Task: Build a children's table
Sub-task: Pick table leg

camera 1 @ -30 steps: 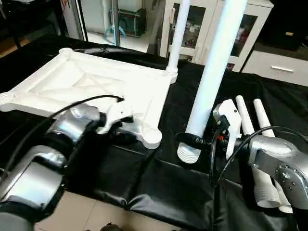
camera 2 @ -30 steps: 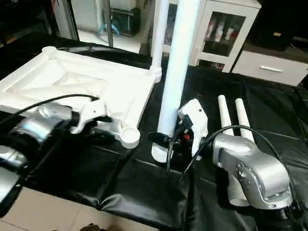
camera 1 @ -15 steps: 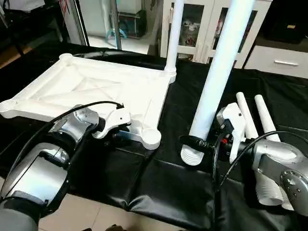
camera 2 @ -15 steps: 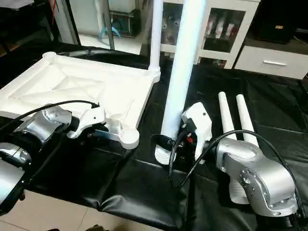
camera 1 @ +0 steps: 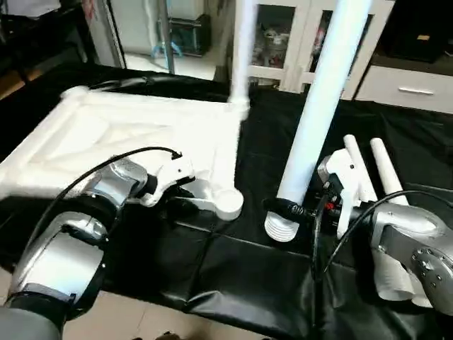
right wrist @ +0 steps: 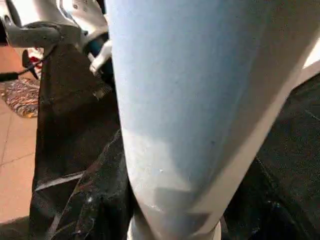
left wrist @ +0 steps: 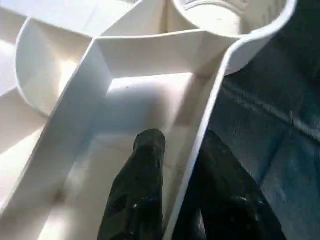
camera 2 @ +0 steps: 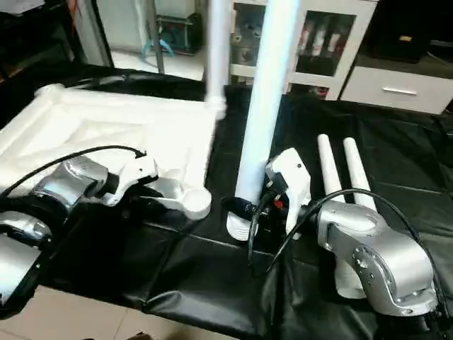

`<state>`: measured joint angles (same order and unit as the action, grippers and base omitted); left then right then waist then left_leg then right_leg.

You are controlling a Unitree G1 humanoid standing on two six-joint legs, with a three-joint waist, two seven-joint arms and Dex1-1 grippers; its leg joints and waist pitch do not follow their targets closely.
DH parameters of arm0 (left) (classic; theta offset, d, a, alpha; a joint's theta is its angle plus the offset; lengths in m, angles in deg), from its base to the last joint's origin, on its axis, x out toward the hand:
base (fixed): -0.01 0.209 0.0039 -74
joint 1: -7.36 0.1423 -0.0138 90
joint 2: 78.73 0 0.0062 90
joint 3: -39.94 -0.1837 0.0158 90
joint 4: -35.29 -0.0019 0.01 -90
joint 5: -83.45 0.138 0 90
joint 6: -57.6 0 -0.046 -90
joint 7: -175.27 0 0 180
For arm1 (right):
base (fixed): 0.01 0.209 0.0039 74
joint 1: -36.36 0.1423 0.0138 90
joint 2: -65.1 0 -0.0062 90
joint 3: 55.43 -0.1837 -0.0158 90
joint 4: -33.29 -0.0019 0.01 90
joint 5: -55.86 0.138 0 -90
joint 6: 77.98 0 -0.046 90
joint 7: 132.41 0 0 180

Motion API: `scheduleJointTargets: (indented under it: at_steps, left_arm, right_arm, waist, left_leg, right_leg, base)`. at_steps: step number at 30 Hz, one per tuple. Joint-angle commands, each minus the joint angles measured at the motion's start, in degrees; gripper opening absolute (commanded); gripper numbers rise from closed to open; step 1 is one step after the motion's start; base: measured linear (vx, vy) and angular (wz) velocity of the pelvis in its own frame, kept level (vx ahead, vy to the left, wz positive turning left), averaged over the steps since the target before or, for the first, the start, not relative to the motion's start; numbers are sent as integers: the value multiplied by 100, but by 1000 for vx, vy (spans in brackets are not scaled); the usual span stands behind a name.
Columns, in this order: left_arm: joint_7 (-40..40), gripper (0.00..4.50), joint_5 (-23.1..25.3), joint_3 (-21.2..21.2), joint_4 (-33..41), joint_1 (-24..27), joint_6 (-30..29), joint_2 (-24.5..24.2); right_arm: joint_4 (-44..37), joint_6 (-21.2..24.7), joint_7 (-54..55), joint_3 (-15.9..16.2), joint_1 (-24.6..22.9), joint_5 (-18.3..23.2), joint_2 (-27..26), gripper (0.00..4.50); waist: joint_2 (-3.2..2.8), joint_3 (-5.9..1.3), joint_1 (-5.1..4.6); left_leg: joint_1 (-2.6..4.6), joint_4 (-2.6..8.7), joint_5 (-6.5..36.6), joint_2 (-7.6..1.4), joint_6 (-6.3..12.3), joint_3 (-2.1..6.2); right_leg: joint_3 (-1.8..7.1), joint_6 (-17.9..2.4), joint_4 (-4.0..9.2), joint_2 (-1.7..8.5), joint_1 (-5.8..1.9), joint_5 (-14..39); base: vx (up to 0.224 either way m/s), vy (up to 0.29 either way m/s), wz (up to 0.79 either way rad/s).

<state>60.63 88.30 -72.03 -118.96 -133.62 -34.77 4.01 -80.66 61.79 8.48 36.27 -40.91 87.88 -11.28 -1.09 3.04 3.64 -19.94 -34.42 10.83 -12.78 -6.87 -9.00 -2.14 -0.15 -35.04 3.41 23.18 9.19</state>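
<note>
**Left pincer pinching the tabletop rim, right pincer holding a leg upright**

I see the white tabletop (camera 1: 141,134) lying underside up on the left half of the black-covered surface (camera 1: 241,269), its ribs facing me. One leg (camera 1: 241,57) already stands upright in the socket at the tabletop's far right corner. The near right corner socket (camera 1: 228,202) is open and sits close to the surface's front edge.

My left pincer (left wrist: 175,200) is at the tabletop's near edge, just beside that open socket. In the left wrist view one black finger (left wrist: 142,180) lies inside the rim on the ribbed underside and the other lies outside it, against the black cover, so the thin white rim wall runs between them. The two fingers stand close on either side of that wall, pinching it.

My right pincer (camera 1: 287,209) holds a second leg (camera 1: 318,106) near its lower end. This leg stands nearly upright, leaning a little to the right at the top, with its ribbed foot end (camera 1: 281,228) held above the black cover near the middle of the surface, to the right of the open socket and apart from it. The black fingers wrap the tube just above the ribbed end.

Two more legs (camera 2: 347,177) lie side by side on the right part of the surface, pointing away from me, partly hidden behind my right forearm.
</note>
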Motion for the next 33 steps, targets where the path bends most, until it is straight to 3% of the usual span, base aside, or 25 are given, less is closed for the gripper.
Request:
scheduleJointTargets:
  at_steps: [1,2,5,6,7,9,11,13,14,15,18,19,20,21,23,24,25,28,33]
  left_arm:
    - [-431,73,-125,201,149,317,-493,105]
    - [-524,68,-171,255,319,398,-562,144]
    - [-581,67,-244,312,954,712,-547,189]
    - [-561,66,-267,269,1538,1054,-115,191]
    - [-564,63,-257,248,1772,1192,15,192]
    - [-619,56,-217,195,2195,1446,269,215]
    - [-739,42,-158,140,2632,1677,214,260]
    - [-843,35,-229,165,3169,1921,-191,381]
    - [-871,30,-292,176,3447,2049,-384,444]
    - [-891,19,-306,173,3544,2097,-440,473]
    - [-1119,9,-251,227,3750,2241,-563,568]
    - [-1218,9,-211,267,3757,2266,-571,589]
    - [-1246,53,-206,322,3743,2262,-596,563]
    - [-1286,62,-240,426,3752,2243,-731,525]
    - [-1303,59,-255,485,3778,2229,-825,487]
    - [-1352,66,-246,572,3835,2196,-942,403]
    - [-1382,83,-236,600,3895,2195,-1008,364]
    - [-1359,100,-165,596,3981,2189,-1200,233]
    - [-1216,123,-110,465,4052,2258,-1497,134]
  right_arm:
    - [49,-116,31,34,50,-43,-35,187]
    - [62,-128,37,43,53,-54,-51,187]
    - [115,-181,73,43,73,-89,-102,187]
    - [187,-235,137,6,92,-131,-139,187]
    - [222,-262,175,-9,105,-155,-159,187]
    - [315,-319,294,-52,143,-222,-216,187]
    - [410,-370,423,-91,185,-281,-288,187]
    - [487,-405,519,-119,235,-314,-363,187]
    - [520,-408,547,-130,265,-314,-400,187]
    - [536,-405,552,-133,282,-308,-415,187]
    - [612,-422,523,-85,339,-297,-429,187]
    - [633,-433,508,-55,352,-302,-422,187]
    - [644,-436,478,-21,367,-299,-413,187]
    - [651,-435,455,2,384,-302,-414,187]
    - [656,-434,437,9,396,-304,-413,187]
    - [668,-423,413,11,422,-308,-411,187]
    - [675,-418,409,12,435,-306,-410,187]
    - [694,-414,393,37,467,-303,-402,187]
    - [721,-432,420,31,502,-305,-430,187]
  waist:
    - [52,-357,22]
    - [76,-350,13]
    - [65,-350,2]
    - [74,-357,5]
    - [55,-359,-15]
    - [59,-369,-14]
    - [86,-376,-10]
    - [66,-377,9]
    - [133,-367,12]
    - [122,-365,6]
    - [195,-359,-12]
    - [179,-350,-12]
    - [209,-345,-15]
    - [210,-339,-13]
    - [208,-341,-10]
    - [248,-339,-14]
    - [227,-331,-12]
    - [251,-324,-55]
    - [264,-314,-92]
  left_leg:
    - [1,405,1338,55,-29,-59]
    - [1,404,1340,63,3,-62]
    - [-19,412,1303,58,41,-54]
    - [-11,408,1288,57,58,-59]
    - [-48,430,1274,38,46,-44]
    - [-17,426,1295,26,37,-58]
    - [-9,429,1284,16,32,-69]
    - [13,422,1310,18,23,-81]
    - [-21,438,1245,23,42,-85]
    - [-23,439,1246,15,38,-79]
    - [-33,443,1260,22,63,-88]
    - [-31,442,1287,30,58,-91]
    - [-30,440,1323,43,65,-92]
    - [-34,448,1341,44,68,-87]
    - [-26,440,1362,48,63,-87]
    - [-27,442,1384,46,62,-88]
    - [-28,452,1391,42,58,-78]
    - [-44,471,1489,41,17,-57]
    - [-39,461,1508,44,30,-62]
  right_leg:
    - [178,-1035,474,326,-320,1996]
    - [172,-980,498,314,-307,2148]
    - [170,-906,509,325,-298,2305]
    - [172,-872,523,324,-281,2333]
    - [173,-851,515,338,-289,2307]
    - [179,-820,508,329,-252,2287]
    - [178,-829,491,321,-236,2203]
    - [185,-855,489,319,-217,2117]
    - [177,-829,475,316,-234,2102]
    - [179,-819,466,328,-235,2117]
    - [174,-736,494,317,-229,2213]
    - [175,-687,506,316,-222,2273]
    - [171,-612,524,313,-217,2383]
    - [172,-573,531,319,-220,2464]
    - [172,-511,546,328,-204,2616]
    - [166,-472,553,325,-198,2694]
    - [163,-445,561,327,-189,2745]
    - [149,-394,560,323,-197,2804]
    - [156,-410,574,318,-171,2841]
  base:
    - [0,0,0]
    - [0,0,0]
    - [0,0,0]
    - [0,0,0]
    - [0,0,0]
    - [0,0,0]
    - [0,0,0]
    - [0,0,0]
    - [0,0,0]
    - [0,0,0]
    - [0,0,0]
    - [0,0,0]
    - [0,0,0]
    - [0,0,0]
    - [0,0,0]
    - [0,0,0]
    - [0,0,0]
    - [0,0,0]
    - [0,0,0]
